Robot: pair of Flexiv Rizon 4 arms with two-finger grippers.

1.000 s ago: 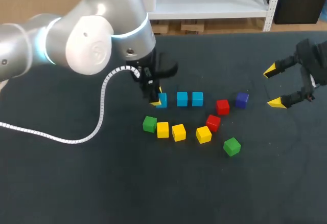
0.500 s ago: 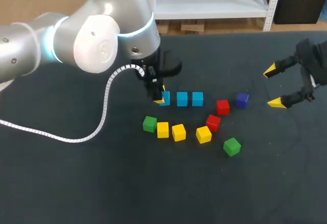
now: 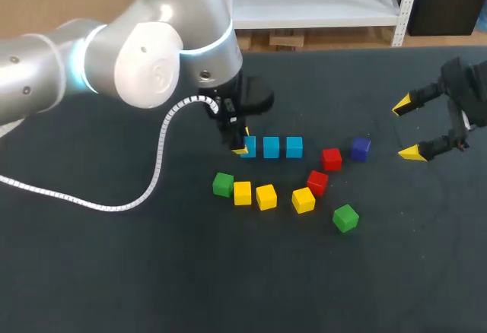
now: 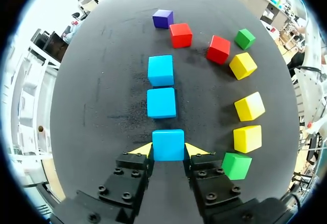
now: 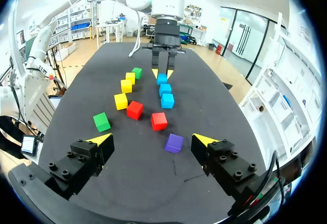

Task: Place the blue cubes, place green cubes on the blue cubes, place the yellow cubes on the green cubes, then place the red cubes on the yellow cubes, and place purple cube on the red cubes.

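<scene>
Cube tight between left pincer fingers

Surface: black. Three blue cubes, two green cubes, three yellow cubes, two red cubes, one purple cube. Yellow tips: left tool, right tool.

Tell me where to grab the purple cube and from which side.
Take the purple cube across two opposite side faces, straight down from above, probably with the open right gripper, the nearer one. It sits flat with its top bare; avoid the face toward the nearby red cube.
</scene>
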